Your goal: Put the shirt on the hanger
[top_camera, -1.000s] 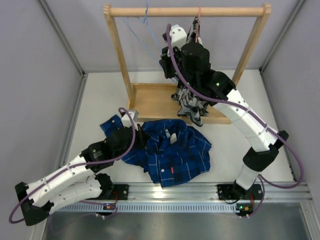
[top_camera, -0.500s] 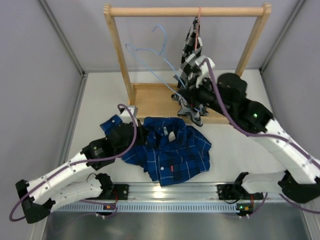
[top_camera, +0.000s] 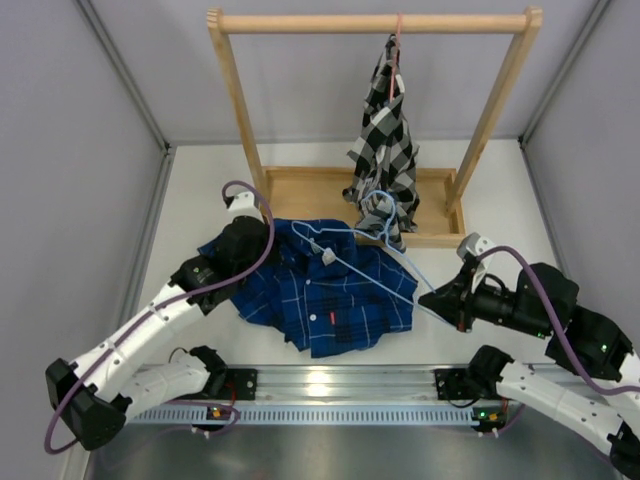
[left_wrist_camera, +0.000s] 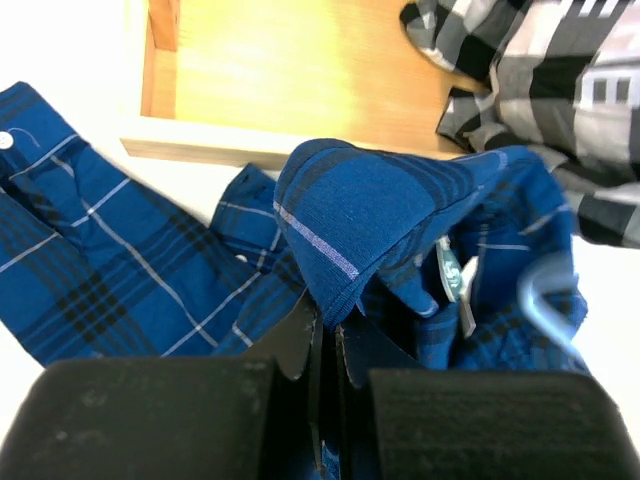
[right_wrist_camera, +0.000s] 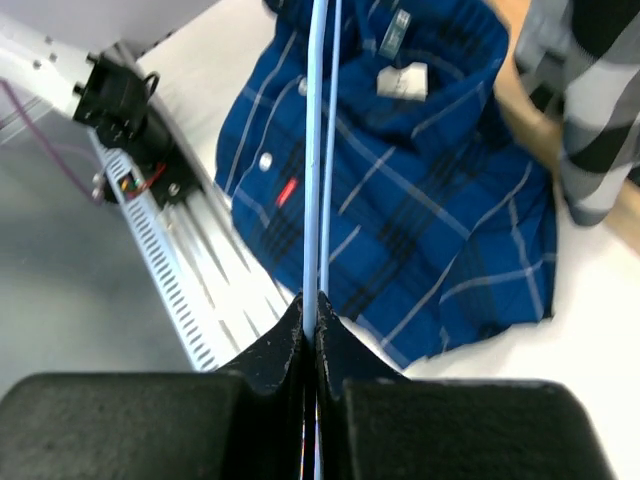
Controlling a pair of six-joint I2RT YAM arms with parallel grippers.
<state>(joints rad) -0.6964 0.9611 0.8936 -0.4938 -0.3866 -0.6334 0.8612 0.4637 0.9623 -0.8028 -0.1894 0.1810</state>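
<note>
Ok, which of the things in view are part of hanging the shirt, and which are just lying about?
Part of the job:
- blue plaid shirt, pinched by the left pincer
- light blue hanger, held across it by the right pincer

Just about:
- checked shirt, hanging on a red hanger
- wooden rack

- The shirt, dark blue with thin white plaid lines, lay crumpled at lower centre of the top view, one fold lifted.
- The hanger, thin light-blue wire, slanted across the shirt, hook toward upper left.
</note>
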